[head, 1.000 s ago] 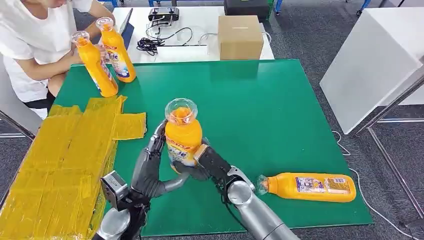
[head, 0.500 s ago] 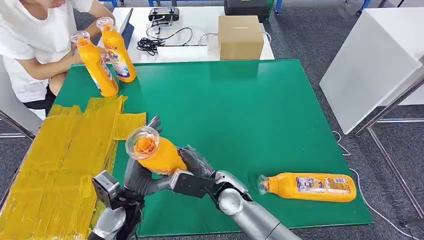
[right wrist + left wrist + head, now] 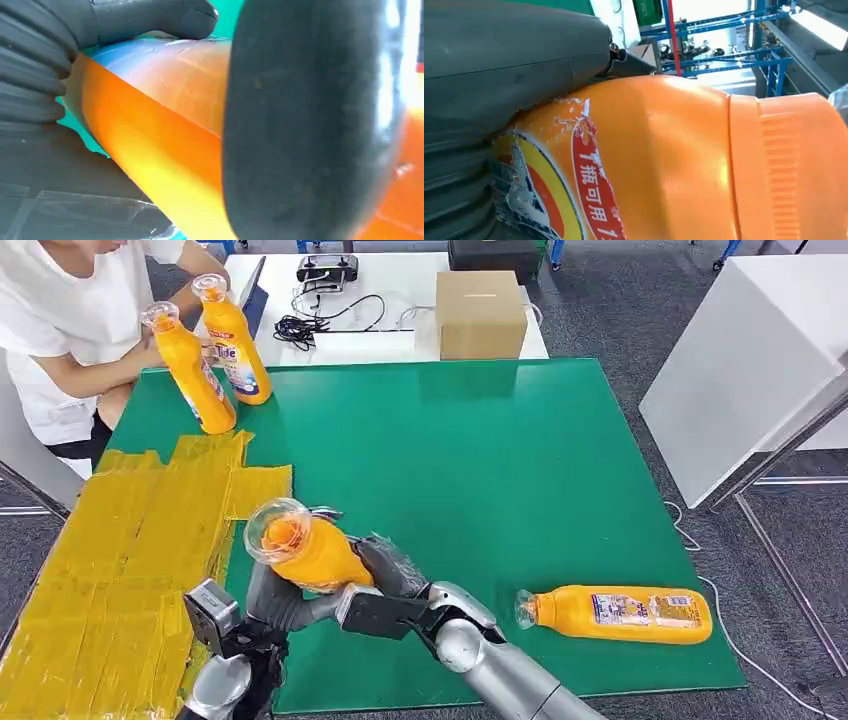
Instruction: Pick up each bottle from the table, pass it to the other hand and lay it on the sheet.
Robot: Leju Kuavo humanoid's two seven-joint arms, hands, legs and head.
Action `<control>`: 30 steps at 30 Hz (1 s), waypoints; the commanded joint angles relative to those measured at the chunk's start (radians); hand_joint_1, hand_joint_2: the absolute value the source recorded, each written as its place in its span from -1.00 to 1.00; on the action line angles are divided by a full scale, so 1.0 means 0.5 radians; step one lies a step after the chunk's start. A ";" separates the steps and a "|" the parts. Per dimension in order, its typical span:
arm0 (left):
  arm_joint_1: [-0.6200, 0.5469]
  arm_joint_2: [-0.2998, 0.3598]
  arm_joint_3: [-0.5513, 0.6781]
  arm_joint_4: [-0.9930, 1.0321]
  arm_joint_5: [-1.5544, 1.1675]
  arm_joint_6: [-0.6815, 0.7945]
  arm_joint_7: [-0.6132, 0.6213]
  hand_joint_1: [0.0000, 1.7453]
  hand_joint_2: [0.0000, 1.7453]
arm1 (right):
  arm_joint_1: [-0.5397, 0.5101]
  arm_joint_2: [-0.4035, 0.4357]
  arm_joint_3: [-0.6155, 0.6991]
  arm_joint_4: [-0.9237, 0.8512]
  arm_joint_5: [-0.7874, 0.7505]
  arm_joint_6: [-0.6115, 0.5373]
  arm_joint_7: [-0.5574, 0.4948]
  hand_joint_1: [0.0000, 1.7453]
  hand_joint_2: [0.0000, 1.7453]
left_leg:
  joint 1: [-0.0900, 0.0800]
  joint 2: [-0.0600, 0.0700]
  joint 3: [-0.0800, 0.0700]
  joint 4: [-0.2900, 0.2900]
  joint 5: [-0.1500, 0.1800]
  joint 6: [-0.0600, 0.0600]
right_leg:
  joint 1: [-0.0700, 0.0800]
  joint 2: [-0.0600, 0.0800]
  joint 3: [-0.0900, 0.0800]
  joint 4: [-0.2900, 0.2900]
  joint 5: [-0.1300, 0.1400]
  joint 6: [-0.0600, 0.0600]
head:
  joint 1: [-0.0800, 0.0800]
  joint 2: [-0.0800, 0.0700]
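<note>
Even, bright indoor light falls from above in the head view, so the green table [image 3: 500,460] shows sharp and soft-shadowed, with a dim sheen on the yellow sheet [image 3: 110,570]. The left wrist view is clear and richly coloured, with only small bright patches behind, and the orange bottle [image 3: 664,165] up close carries a pale highlight. The right wrist view is badly out of focus, with a dark finger [image 3: 310,120] smeared and streaked with reflected light.

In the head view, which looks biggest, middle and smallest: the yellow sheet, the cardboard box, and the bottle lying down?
1. Sheet, by far the biggest.
2. Lying bottle and box look about alike; the box sits farther from the camera, so I won't rank them.
</note>
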 commanded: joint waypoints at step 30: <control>-0.628 0.623 -0.004 0.766 -3.166 1.084 1.629 1.00 1.00 | 0.762 -0.330 -0.849 -1.104 -0.047 -0.338 -0.221 -1.00 1.00 | -0.001 -0.004 0.003 -0.002 0.001 -0.001 | 0.000 -0.004 0.001 -0.001 -0.001 0.000 | 0.000 0.000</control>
